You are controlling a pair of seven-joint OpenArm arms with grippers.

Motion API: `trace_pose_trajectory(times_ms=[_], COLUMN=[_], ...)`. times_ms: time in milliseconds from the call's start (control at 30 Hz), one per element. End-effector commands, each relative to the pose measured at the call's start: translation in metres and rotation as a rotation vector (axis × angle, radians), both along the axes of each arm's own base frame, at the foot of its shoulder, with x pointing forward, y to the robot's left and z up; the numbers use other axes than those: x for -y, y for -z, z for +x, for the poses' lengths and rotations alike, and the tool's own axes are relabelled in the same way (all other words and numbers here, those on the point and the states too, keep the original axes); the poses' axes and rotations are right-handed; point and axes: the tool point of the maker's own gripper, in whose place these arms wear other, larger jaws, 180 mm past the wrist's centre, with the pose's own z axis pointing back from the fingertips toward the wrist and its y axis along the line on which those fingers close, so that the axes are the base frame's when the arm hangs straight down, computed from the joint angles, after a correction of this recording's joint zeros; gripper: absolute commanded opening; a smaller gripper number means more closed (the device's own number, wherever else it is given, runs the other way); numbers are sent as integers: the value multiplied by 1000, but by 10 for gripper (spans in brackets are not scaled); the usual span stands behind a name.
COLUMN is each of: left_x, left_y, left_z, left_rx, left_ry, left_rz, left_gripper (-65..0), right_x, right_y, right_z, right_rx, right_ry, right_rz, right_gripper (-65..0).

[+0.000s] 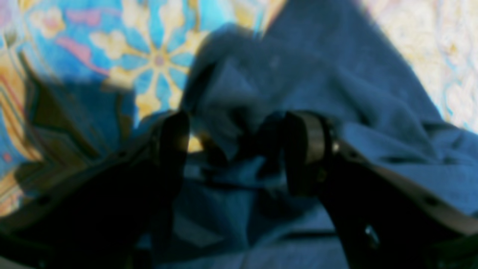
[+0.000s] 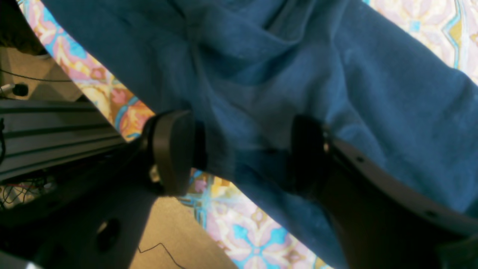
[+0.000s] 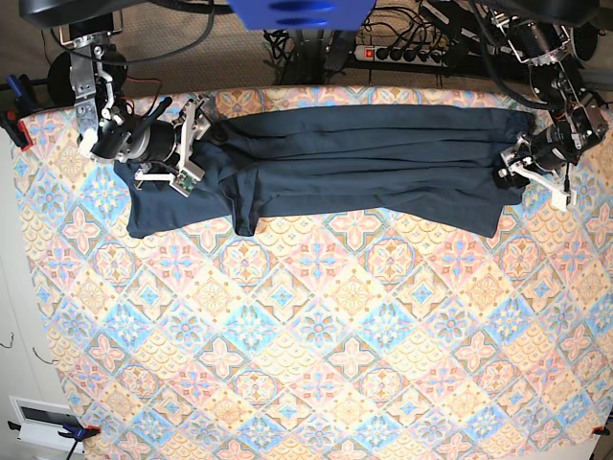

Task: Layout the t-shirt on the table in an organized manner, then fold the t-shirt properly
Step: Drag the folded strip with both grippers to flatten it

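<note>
The dark navy t-shirt lies stretched in a long, creased band across the far part of the table, with a sleeve hanging toward me at the left. My right gripper is over its left end. In the right wrist view this gripper is open, its fingers wide apart, and the t-shirt lies loose between them near the table's edge. My left gripper is at the shirt's right end. In the blurred left wrist view the left gripper stands open astride bunched t-shirt cloth.
Beyond the table's far edge lie a power strip and cables. A grey metal frame rail and bare floor show past the table's left edge.
</note>
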Motion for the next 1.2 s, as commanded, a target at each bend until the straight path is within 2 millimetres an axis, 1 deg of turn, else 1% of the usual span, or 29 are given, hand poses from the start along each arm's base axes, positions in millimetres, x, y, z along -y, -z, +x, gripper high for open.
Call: trace_pose_trajectory(times_ms=[0, 100, 133, 200, 267, 333, 400, 433, 500, 567, 600, 700, 767, 933, 1033, 1167], left_x=[-12, -15, -15, -17, -25, -36, -42, -42, -48, -47, -45, -26, -11, 13, 23, 24], left_y=[-9, -4, -2, 1, 1, -2, -3, -3, -7, -6, -6, 3, 6, 2, -5, -7], left_z=[-1, -13, -16, -24, -33, -39, -45, -45, -44, -42, -42, -37, -27, -14, -8, -7], left_rx=[-4, -32, -40, -59, -65, -62, -65, -64, -63, -61, -61, -80, -61, 1, 49, 61], left_ry=[11, 12, 11, 10, -19, -57, -78, -78, -74, -74, -71, -11, 3, -4, -9, -11], left_rz=[35, 44, 46, 49, 52, 58, 64, 63, 79, 76, 74, 56, 27, -74, -147, -165], left_gripper=[-254, -254, -254, -254, -254, -254, -254, -254, -254, -254, -254, -254, -254, -254, -254, -261], right_x=[-1, -1, -1, -1, -1, -1, -1, -1, -1, -1, -1, -1, -1, -1, -1, -1], right_y=[-9, -9, -11, -18, -27, -29, -30, -30, -30, -30, -30, -30, -30, -30, -31, -31], right_z=[7, 7, 10, 23, 36, 40, 41, 42, 42, 42, 42, 42, 42, 42, 42, 42], right_rx=[36, 36, 44, 77, 113, 124, 128, 128, 128, 128, 128, 128, 128, 128, 130, 130], right_ry=[-6, -5, -5, -6, -5, -5, -5, -5, -5, -5, -5, -5, -5, -5, -5, -5], right_rz=[16, 18, 18, 17, 17, 17, 17, 17, 17, 17, 17, 17, 17, 17, 17, 17], right_gripper=[-268, -298, -309, -330, -345, -350, -351, -351, -351, -351, -351, -351, -351, -351, -351, -351])
